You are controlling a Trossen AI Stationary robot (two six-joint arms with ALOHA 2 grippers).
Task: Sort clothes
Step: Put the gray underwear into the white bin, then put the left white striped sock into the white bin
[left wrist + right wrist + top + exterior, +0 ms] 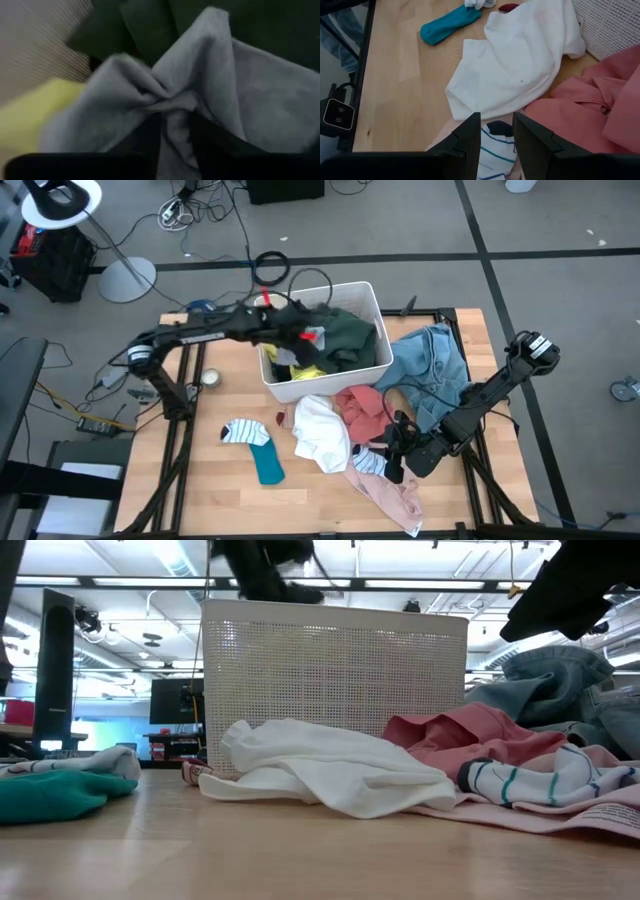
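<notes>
the desk (230, 480) carries a white bin (372, 300) of clothes (345, 340), with more spread beside it. left gripper (175, 117) jaws grasp grey cloth (260, 95) over the bin. right gripper (496, 132) jaws stand parted above a striped sock (492, 150).

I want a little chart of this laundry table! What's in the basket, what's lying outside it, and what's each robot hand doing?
Basket: white perforated plastic bin, on the table
In the basket: dark green garment, yellow fabric
Left gripper: inside the bin, fingers around a bunch of grey cloth
Right gripper: low over a white striped sock, open
On the table: white shirt, pink garment, light blue denim, teal and white sock
</notes>
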